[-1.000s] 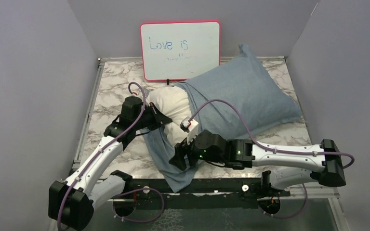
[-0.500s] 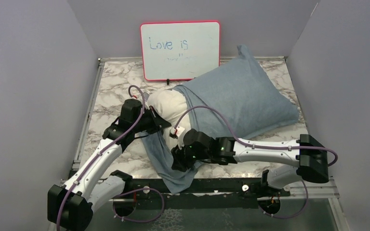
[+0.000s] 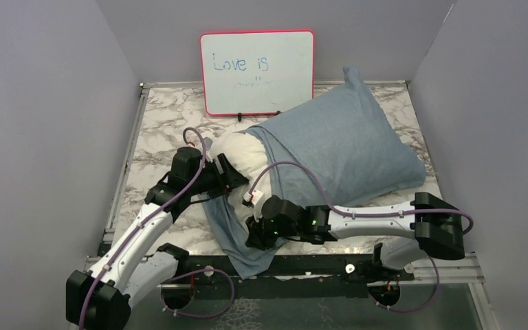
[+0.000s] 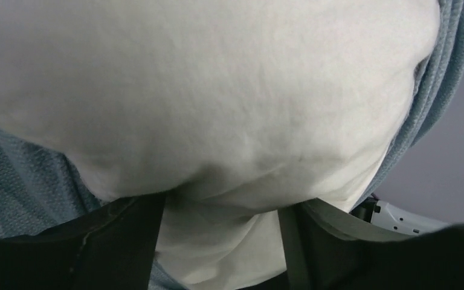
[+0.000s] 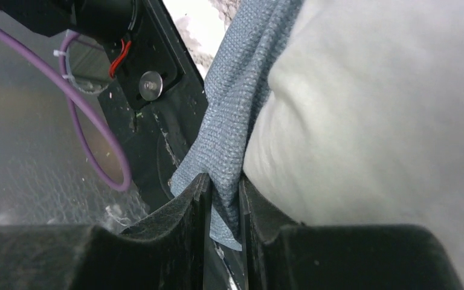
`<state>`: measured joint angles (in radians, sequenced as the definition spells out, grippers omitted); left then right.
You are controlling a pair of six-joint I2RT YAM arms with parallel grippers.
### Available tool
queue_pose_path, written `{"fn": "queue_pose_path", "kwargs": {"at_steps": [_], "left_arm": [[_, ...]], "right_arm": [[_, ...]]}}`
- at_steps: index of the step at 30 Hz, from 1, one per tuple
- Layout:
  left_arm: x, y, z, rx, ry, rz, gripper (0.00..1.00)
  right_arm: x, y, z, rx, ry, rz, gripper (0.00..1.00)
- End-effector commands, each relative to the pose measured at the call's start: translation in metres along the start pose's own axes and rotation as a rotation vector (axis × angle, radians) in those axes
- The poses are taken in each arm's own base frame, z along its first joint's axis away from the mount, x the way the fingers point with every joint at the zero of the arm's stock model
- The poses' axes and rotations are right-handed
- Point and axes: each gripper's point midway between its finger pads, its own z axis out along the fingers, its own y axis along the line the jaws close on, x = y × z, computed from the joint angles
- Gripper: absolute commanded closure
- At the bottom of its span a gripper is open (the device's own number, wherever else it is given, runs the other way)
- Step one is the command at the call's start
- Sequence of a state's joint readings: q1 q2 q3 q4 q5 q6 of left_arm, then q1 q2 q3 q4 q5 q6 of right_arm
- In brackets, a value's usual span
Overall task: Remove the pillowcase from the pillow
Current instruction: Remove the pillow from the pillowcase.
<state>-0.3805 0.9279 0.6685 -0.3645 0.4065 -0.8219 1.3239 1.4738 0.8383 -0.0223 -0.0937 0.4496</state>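
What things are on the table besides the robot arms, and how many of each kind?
pillow: 1
pillowcase: 1
whiteboard: 1
Total: 3

The right gripper has its dark fingers nearly together, pinching an edge of the blue-grey pillowcase. The white pillow bulges against that cloth. On its other side, a purple cable loops beside a black plate.

The whiteboard reads "Love is" — fainter scribble below illegible.
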Motion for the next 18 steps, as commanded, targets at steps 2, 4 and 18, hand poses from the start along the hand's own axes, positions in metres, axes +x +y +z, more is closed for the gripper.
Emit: {"fn": "queue_pose_path", "kwargs": {"at_steps": [2, 4, 18], "left_arm": [[0.015, 0.024, -0.014, -0.05, -0.042, 0.017, 0.22], [0.023, 0.026, -0.016, -0.033, -0.023, 0.014, 0.21], [0.064, -0.012, -0.015, 0.263, 0.26, 0.183, 0.22]], "right_arm": [[0.002, 0.011, -0.001, -0.016, -0.059, 0.104, 0.74], [-0.001, 0.013, -0.002, -0.032, -0.086, 0.126, 0.74], [-0.007, 0.024, -0.002, -0.099, -0.12, 0.127, 0.73]]}}
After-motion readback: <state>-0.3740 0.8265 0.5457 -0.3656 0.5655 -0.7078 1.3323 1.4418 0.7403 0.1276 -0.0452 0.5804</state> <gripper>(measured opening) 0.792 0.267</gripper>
